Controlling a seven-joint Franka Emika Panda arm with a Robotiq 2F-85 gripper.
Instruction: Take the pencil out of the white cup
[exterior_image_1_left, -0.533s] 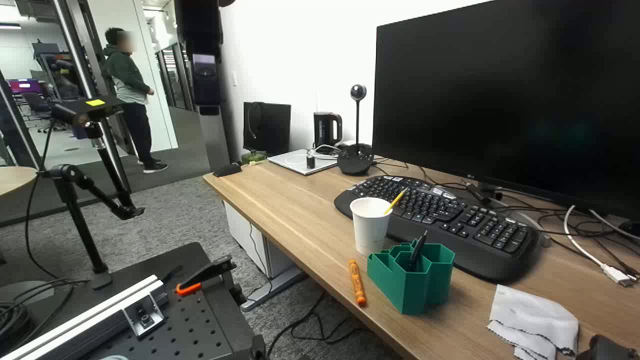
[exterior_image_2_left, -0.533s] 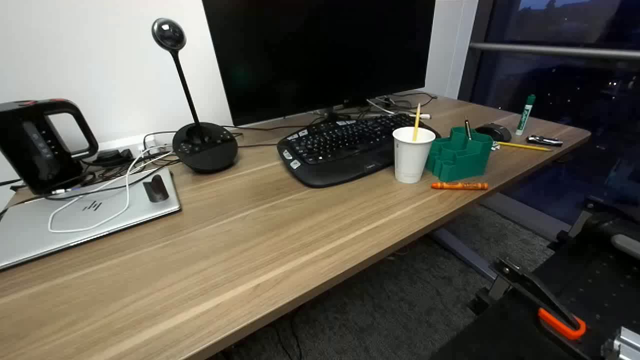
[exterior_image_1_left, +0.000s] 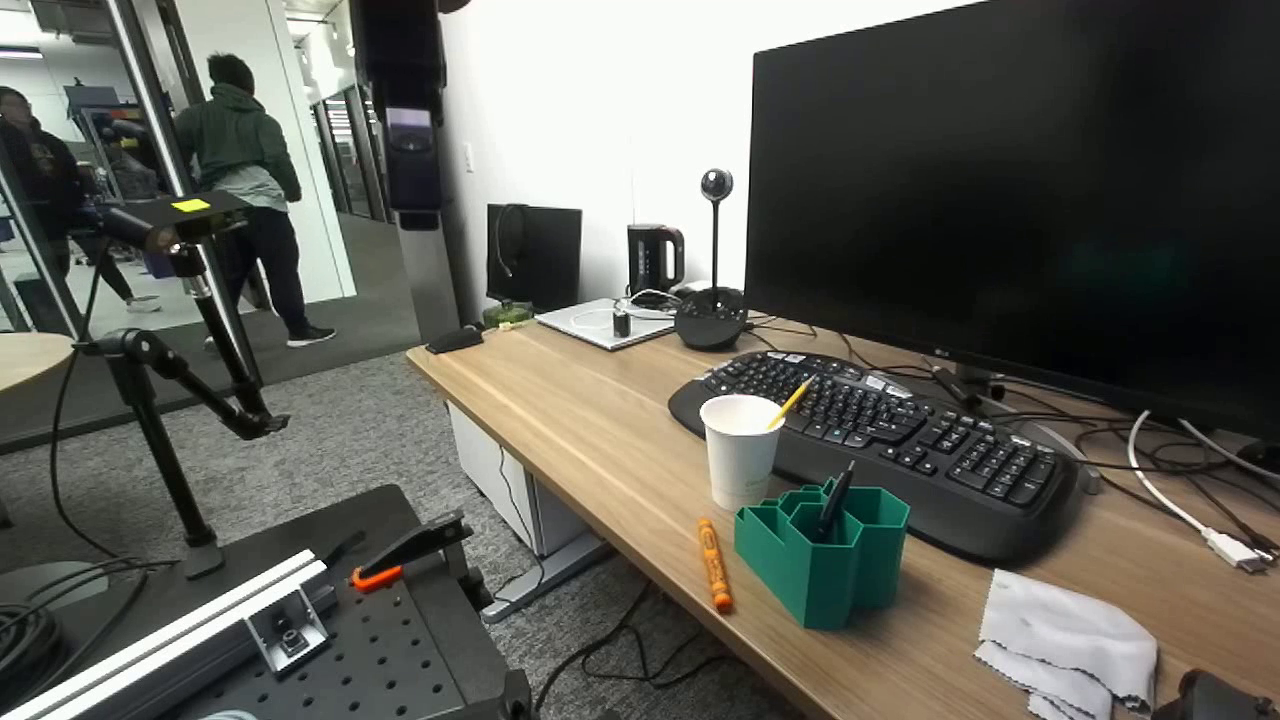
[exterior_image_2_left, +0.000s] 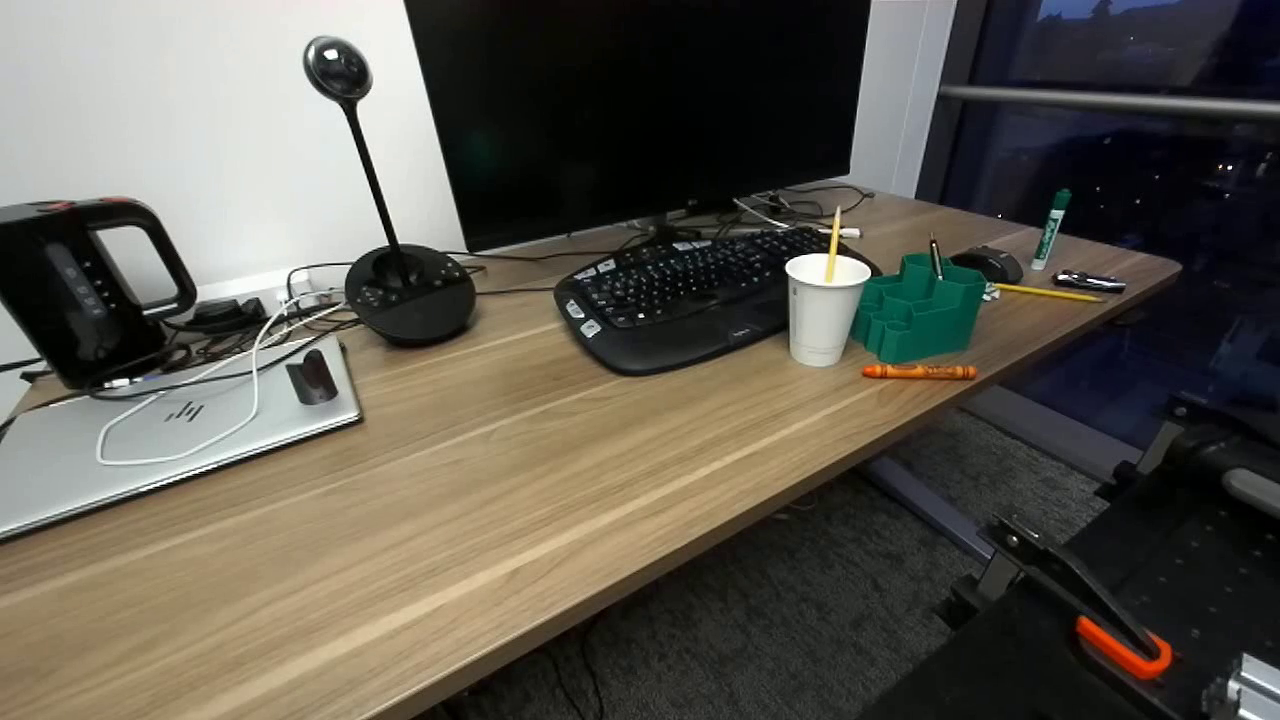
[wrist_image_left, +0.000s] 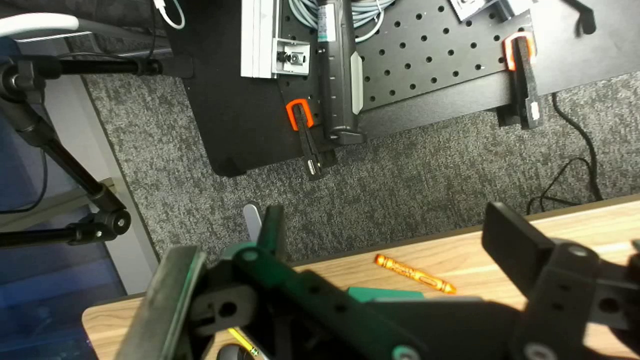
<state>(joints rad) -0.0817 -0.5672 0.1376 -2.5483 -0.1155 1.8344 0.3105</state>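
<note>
The pencil (exterior_image_1_left: 793, 402) is a thin yellow stick leaning in the white cup (exterior_image_1_left: 740, 460), its upper part above the rim and its lower part hidden inside. In an exterior view the pencil (exterior_image_2_left: 834, 243) rises nearly upright from the cup (exterior_image_2_left: 820, 315). The cup stands upright on the desk beside the green organizer. My gripper (wrist_image_left: 383, 216) shows in the wrist view and in one exterior view. Its fingers are wide apart with nothing between them, above the desk's front edge. The pencil and the cup do not show in the wrist view.
The green organizer (exterior_image_1_left: 850, 575) holds a black pen (exterior_image_1_left: 836, 500). An orange crayon (exterior_image_2_left: 918, 371) lies in front of it. The keyboard (exterior_image_1_left: 880, 440) and monitor (exterior_image_1_left: 1000, 200) are behind the cup. Another pencil (exterior_image_2_left: 1048, 293), a green marker (exterior_image_2_left: 1050, 230) and a cloth (exterior_image_1_left: 1065, 635) are on the desk.
Nothing on the desk has moved in the exterior views. In the background a person has turned and a second person has appeared behind the glass.
</note>
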